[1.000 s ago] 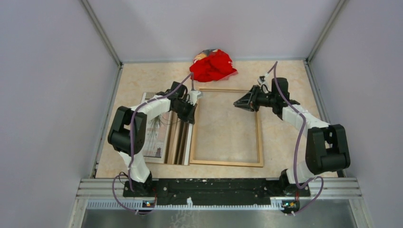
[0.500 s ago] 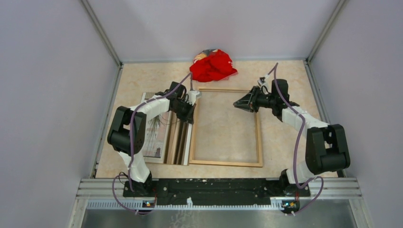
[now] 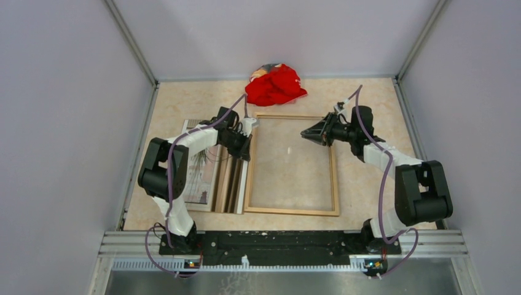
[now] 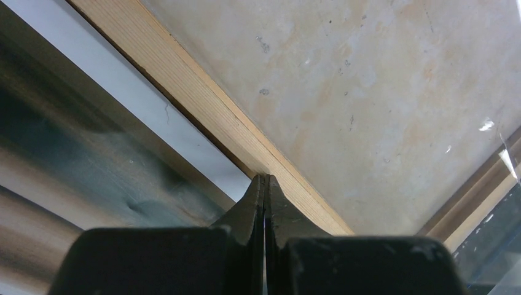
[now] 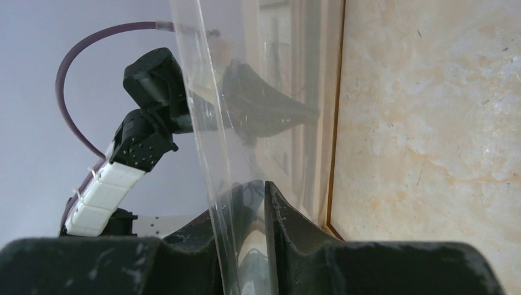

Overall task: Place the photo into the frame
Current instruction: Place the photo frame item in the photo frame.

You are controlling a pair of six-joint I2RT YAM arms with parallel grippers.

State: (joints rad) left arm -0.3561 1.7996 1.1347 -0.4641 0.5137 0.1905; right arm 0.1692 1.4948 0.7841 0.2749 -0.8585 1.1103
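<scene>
The frame (image 3: pixel 335 178) of light wooden strips lies flat mid-table. It also shows in the left wrist view (image 4: pixel 203 104) and in the right wrist view (image 5: pixel 335 123). The photo (image 3: pixel 199 175) lies left of it, picture up, partly under my left arm. My right gripper (image 3: pixel 303 134) is shut on a clear thin sheet (image 5: pixel 212 153) and holds it well above the frame's far part. My left gripper (image 3: pixel 247 140) is shut. Its fingertips (image 4: pixel 263 179) point down at the frame's left strip, by the sheet's other side.
A plain brown board (image 3: pixel 230 181) lies between the photo and the frame. A crumpled red cloth (image 3: pixel 274 85) sits at the far edge, just beyond the frame. Grey walls close in the table on three sides.
Both grippers have barely moved. The right one has edged a little left with the clear sheet. The frame and photo have not moved.
</scene>
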